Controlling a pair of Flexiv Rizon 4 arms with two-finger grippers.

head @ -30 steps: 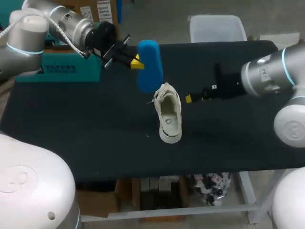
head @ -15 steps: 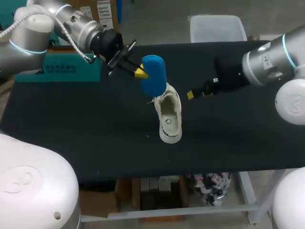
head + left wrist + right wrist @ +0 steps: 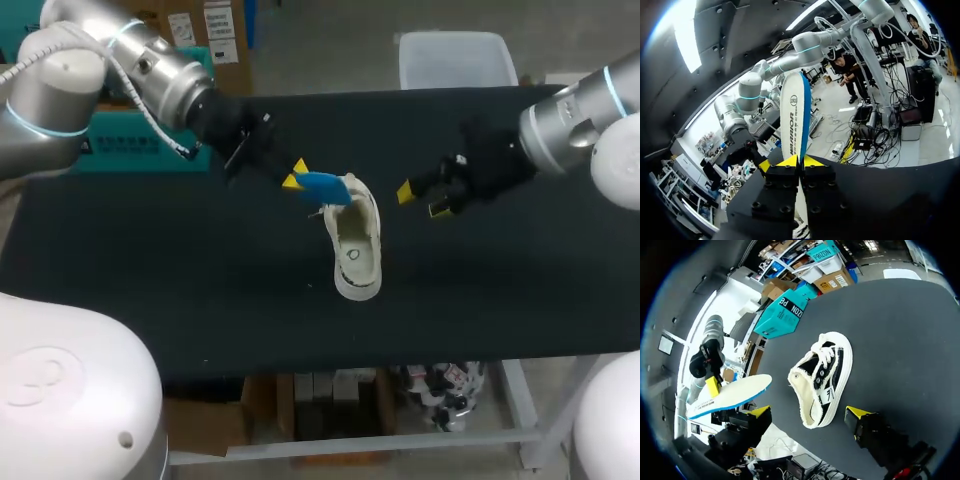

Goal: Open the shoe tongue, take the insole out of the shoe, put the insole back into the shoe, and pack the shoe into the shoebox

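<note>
Roughly central, a white shoe on the black table

A black bench is filling most of the head view, its matte top lying flat and taking the light evenly. A pale metal frame is showing beneath its front edge, possibly a leg and crossbar.
</note>
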